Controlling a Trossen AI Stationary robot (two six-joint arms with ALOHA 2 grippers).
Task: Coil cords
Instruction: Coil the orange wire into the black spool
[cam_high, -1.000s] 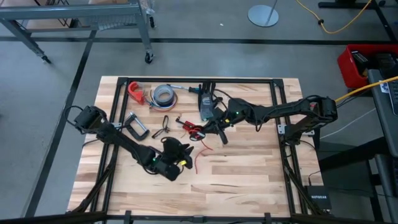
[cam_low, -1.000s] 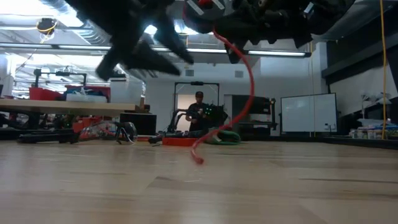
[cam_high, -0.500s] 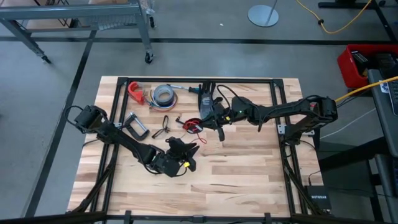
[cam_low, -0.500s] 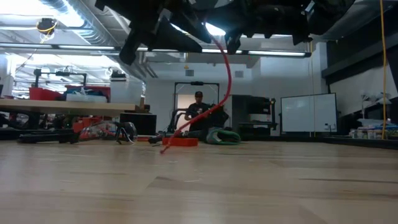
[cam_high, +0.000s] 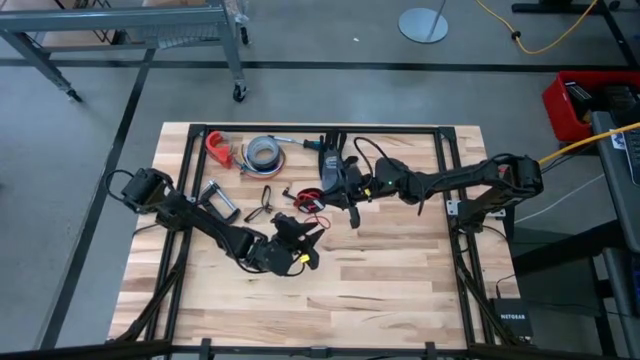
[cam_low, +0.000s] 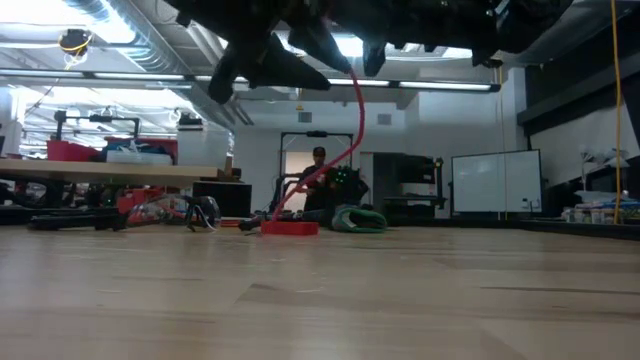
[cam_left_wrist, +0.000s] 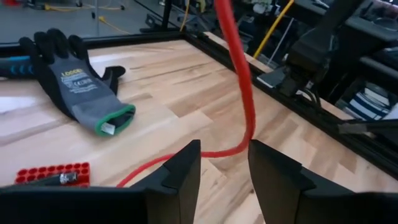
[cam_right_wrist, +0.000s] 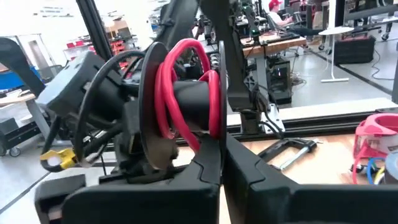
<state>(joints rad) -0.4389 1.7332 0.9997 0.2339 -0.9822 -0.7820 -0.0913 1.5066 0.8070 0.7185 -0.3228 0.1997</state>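
The cord is a thin red lead on a black spool. It is wound in loops (cam_right_wrist: 186, 93) at the fingertips of my shut right gripper (cam_right_wrist: 222, 171), which is level above the table's middle (cam_high: 330, 198). A red tail (cam_low: 345, 150) hangs from the loops and curves down toward the table. My left gripper (cam_left_wrist: 224, 165) is open just near of the coil (cam_high: 312, 201), pointing at the tail (cam_left_wrist: 247, 106), which runs down in front of the gap between its fingers. I cannot tell whether it touches the tail. My right gripper pinches the rim of the black spool between its two shut fingers, coming in level from the table's right. The spool and its red loops are at the fingertips, clear of the table. The tail hangs slack below.
A grey and black glove (cam_left_wrist: 74, 78) lies on the table beyond the coil. Beside it is a red block with holes (cam_left_wrist: 53, 173). At the far left are a grey tape roll (cam_high: 263, 152), a red clamp (cam_high: 217, 147) and a metal C-clamp (cam_high: 218, 203). A black frame (cam_high: 445, 150) borders the table.
The red tail, which trailed on the table nearer the front edge, has been drawn up and swung in under the coil. My left gripper has moved up and toward the far edge, closer to the coil, and has rolled. My right gripper has tipped a little.
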